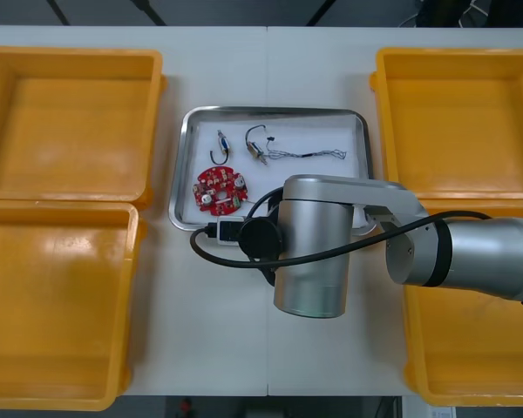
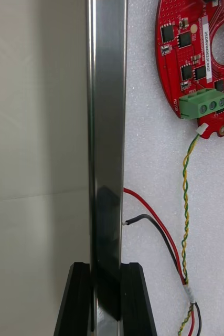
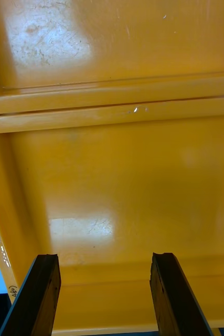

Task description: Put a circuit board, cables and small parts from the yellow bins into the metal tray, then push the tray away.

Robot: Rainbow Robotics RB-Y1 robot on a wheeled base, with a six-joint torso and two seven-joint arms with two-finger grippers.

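The metal tray (image 1: 185, 165) lies mid-table between the yellow bins. On its white lining rest a round red circuit board (image 1: 216, 190), two small metal parts (image 1: 222, 142) and a thin cable (image 1: 309, 154). My right arm (image 1: 309, 252) reaches over the tray's near edge. In the right wrist view my right gripper (image 2: 105, 265) is shut on the tray's shiny rim (image 2: 107, 131), one finger on each side. Beside the rim lie the circuit board (image 2: 195, 47), a twisted yellow and green cable (image 2: 185, 194) and red and black wires (image 2: 159, 226). My left gripper (image 3: 104, 257) hangs open over a yellow bin (image 3: 122, 173).
Two yellow bins (image 1: 65, 122) stand at the left and two more (image 1: 458, 122) at the right, all showing bare floors. Open table (image 1: 270, 61) stretches beyond the tray's far edge.
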